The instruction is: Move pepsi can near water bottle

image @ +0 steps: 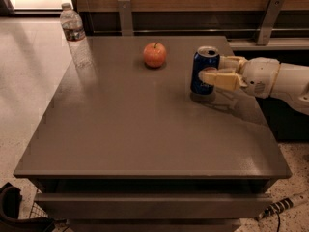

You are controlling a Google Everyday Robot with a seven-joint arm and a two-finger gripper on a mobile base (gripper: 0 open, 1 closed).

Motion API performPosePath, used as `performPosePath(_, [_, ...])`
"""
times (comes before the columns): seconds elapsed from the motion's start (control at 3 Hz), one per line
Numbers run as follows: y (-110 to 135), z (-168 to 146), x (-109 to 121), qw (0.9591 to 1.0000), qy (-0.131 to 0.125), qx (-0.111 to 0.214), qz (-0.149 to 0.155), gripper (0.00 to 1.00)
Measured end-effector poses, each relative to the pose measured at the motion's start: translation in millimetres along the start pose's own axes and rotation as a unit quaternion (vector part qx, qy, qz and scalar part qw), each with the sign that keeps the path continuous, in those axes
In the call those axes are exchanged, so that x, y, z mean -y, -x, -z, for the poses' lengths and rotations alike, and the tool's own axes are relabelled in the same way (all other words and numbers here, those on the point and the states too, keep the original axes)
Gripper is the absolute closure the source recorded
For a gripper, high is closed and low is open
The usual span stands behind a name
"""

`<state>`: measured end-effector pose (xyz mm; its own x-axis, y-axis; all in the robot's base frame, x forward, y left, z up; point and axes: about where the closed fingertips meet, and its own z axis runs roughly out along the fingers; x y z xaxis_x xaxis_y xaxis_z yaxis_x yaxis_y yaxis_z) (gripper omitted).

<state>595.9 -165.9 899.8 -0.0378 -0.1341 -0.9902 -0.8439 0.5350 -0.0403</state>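
The pepsi can (201, 64), dark blue with a silver top, is upright on the right side of the grey table (145, 134), held just above its own shadow. My gripper (211, 68) reaches in from the right on a white arm and is shut on the can, one tan finger across its front and one behind. The water bottle (73, 33), clear with a white cap and a dark label band, stands at the table's far left corner, well away from the can.
A red apple (155, 54) sits at the table's far middle, between the can and the bottle. A wooden wall with metal brackets (267, 21) runs behind the table. A dark object (12, 209) lies on the floor at the lower left.
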Motion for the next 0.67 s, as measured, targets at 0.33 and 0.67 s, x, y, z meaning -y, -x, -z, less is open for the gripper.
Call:
performPosePath(0.33, [29.8, -50.6, 6.9, 0.9995, 0.028, 0.013, 0.009, 1.0])
performPosePath(0.67, [54.8, -107.4, -2.5, 0.9974, 0.061, 0.038, 0.003, 1.0])
